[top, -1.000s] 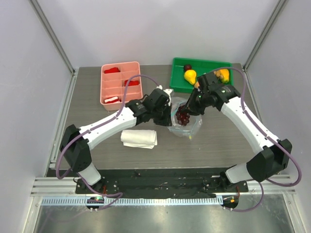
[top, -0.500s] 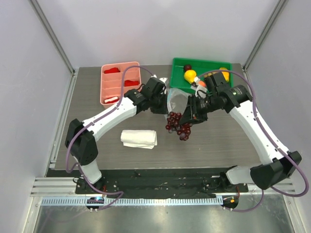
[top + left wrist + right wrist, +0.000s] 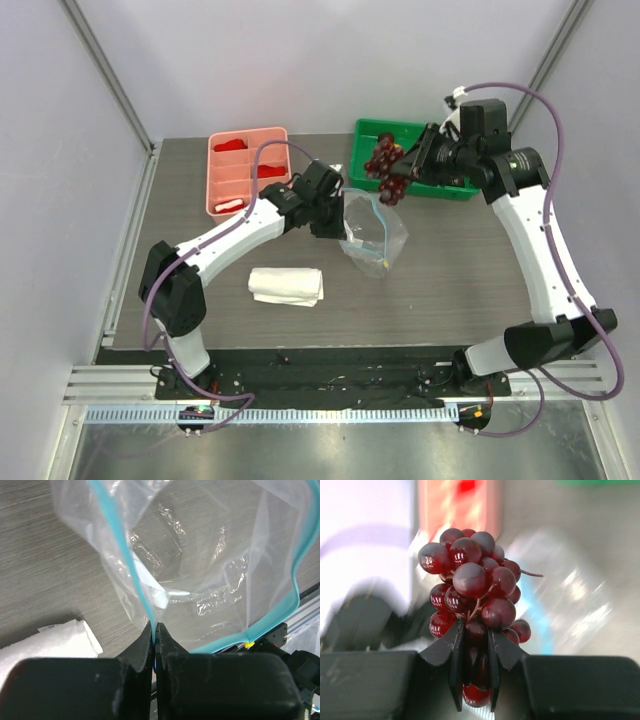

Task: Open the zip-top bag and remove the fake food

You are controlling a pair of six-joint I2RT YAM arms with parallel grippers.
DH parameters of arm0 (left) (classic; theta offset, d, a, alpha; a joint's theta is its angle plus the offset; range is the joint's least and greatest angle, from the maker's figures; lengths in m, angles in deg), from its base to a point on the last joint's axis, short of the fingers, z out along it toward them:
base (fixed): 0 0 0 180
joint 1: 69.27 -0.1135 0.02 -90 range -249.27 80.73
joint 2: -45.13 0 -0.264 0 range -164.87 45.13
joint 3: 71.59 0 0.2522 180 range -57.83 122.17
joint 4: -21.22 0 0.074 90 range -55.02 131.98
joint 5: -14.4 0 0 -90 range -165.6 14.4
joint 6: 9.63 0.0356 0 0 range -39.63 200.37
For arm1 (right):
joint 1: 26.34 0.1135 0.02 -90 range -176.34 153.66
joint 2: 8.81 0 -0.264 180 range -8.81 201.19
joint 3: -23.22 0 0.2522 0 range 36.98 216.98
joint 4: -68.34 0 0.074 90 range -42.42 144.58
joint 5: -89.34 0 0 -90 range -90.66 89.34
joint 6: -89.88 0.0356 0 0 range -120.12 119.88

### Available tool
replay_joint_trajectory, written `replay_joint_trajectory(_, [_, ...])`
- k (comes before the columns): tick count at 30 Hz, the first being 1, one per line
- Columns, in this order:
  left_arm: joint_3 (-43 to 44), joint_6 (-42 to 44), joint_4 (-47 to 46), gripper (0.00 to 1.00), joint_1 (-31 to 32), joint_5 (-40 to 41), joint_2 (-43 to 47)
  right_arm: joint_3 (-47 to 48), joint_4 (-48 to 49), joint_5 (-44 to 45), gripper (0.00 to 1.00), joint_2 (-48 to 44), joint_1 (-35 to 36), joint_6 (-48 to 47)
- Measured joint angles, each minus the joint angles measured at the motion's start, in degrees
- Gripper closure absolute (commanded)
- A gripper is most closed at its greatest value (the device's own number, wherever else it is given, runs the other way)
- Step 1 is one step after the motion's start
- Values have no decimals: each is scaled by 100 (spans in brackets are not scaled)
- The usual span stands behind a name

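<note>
The zip-top bag (image 3: 374,233) is clear with a light-blue zip strip (image 3: 119,550). It hangs open over the table's middle, and I see no fruit inside it (image 3: 215,565). My left gripper (image 3: 334,220) is shut on the zip strip at the bag's rim (image 3: 154,628). My right gripper (image 3: 402,168) is shut on a bunch of dark red-purple grapes (image 3: 384,166), held in the air at the green tray's near-left corner. In the right wrist view the fingers (image 3: 474,647) clamp the lower grapes and the rest of the bunch (image 3: 472,580) stands above them.
The green tray (image 3: 360,150) sits at the back right, partly covered by my right arm. A pink divided tray (image 3: 213,185) with flat red pieces stands at the back left. A folded white cloth (image 3: 287,285) lies near the front, left of the bag (image 3: 45,645).
My right gripper has pulled the grapes out of the bag and carried them up and back right to the green tray. The left gripper still holds the bag, now slack and empty.
</note>
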Motion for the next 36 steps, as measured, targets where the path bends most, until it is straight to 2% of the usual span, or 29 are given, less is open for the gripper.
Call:
replay_joint_trajectory(8, [59,-256,46,100,-11,-57,-39,-227,1784,2194,99,1340,-632,107])
replay_joint_trajectory(10, [85,-282,61,100,-11,-68,-46,-245,2227,2476,99,1768,-719,44])
replay_joint_trajectory(15, [151,-369,138,100,-11,-101,-72,-72,3163,2894,90,2990,-940,-98])
replay_joint_trajectory(18, [236,-376,205,100,-11,-133,-140,372,3353,2953,71,3729,-1025,-188])
replay_joint_trajectory(19, [271,-376,236,100,-11,-138,-170,588,3373,2966,54,3982,-1054,-221])
replay_joint_trajectory(23, [382,-369,343,97,-11,-144,-256,1419,3331,2999,29,4710,-1132,-330])
replay_joint_trajectory(24, [435,-361,389,93,-11,-142,-284,1705,3265,2997,24,4863,-1143,-352])
replay_joint_trajectory(25, [507,-350,442,83,-11,-142,-319,2087,3136,2994,13,5049,-1150,-393])
replay_joint_trajectory(26, [584,-337,490,77,-11,-136,-352,2330,3053,2994,0,5143,-1154,-402])
replay_joint_trajectory(29, [741,-247,557,57,-11,-114,-389,2990,2632,2994,0,5272,-1154,-442])
replay_joint_trajectory(31, [833,-199,586,48,-15,-79,-389,3195,2402,2999,0,5237,-1154,-435])
replay_joint_trajectory(33, [970,-157,616,43,-26,-46,-407,3215,2076,3008,0,5106,-1150,-385])
replay_joint_trajectory(34, [1080,-136,645,30,-39,-28,-428,3165,1873,3018,0,5014,-1137,-345])
replay_joint_trajectory(36, [1355,-52,656,18,-63,-20,-514,2826,1486,3060,0,4686,-1113,-291])
